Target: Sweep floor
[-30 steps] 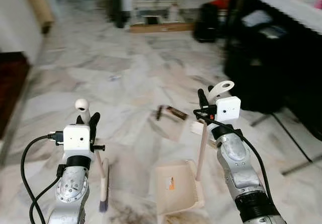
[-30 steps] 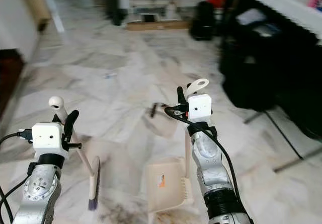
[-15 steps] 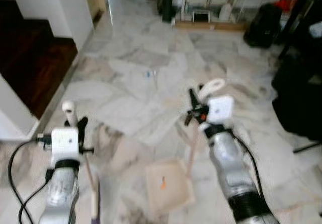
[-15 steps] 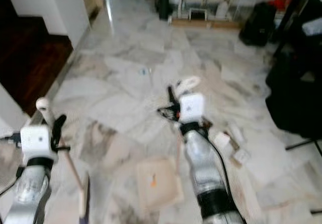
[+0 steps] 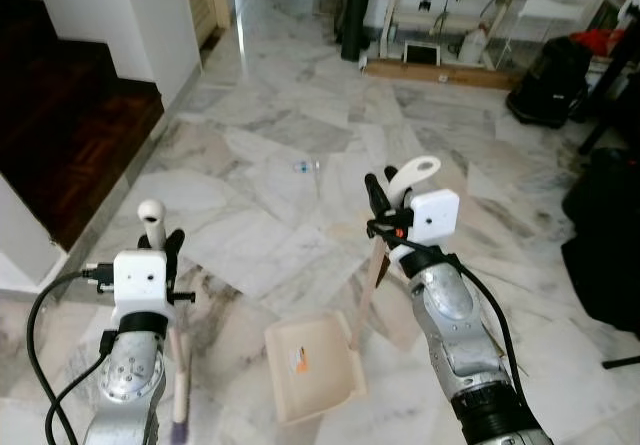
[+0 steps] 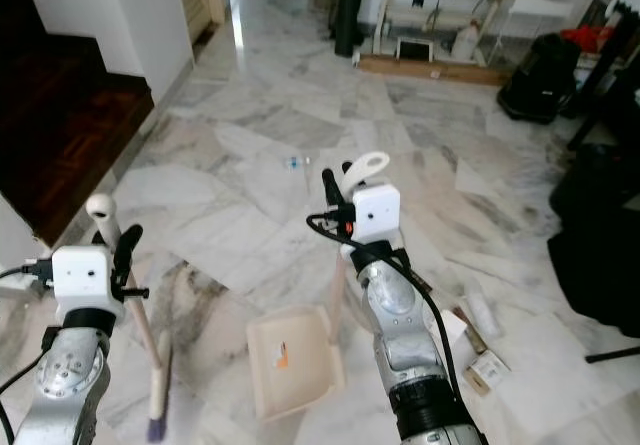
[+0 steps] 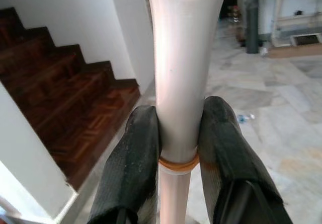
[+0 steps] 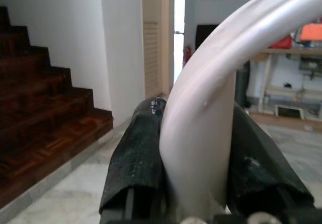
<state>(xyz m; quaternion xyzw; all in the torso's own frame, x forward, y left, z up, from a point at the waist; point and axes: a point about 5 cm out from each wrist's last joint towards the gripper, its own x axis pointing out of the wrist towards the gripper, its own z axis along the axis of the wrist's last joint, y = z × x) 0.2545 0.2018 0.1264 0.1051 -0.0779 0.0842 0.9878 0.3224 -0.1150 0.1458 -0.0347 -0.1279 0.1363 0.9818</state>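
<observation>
My left gripper (image 5: 167, 248) is shut on the cream handle of a broom (image 5: 177, 350). The handle stands nearly upright at my lower left, and its purple bristles (image 6: 154, 426) rest on the marble floor. In the left wrist view the two black fingers (image 7: 136, 153) clamp the handle from both sides. My right gripper (image 5: 379, 198) is shut on the looped top of a long-handled cream dustpan (image 5: 309, 367), whose pan sits on the floor between my arms. A small bluish scrap (image 5: 303, 166) lies on the floor ahead. Some small white packets (image 6: 479, 317) lie to my right.
Dark wooden stairs (image 5: 62, 115) and a white wall corner (image 5: 22, 235) stand close on my left. A black bag (image 5: 546, 95) and shelving are at the far right, with a black object (image 5: 612, 235) near my right side. Open marble floor stretches ahead.
The whole view has swung to the left, bringing the stairs into sight. Both grippers keep the same hold on broom and dustpan.
</observation>
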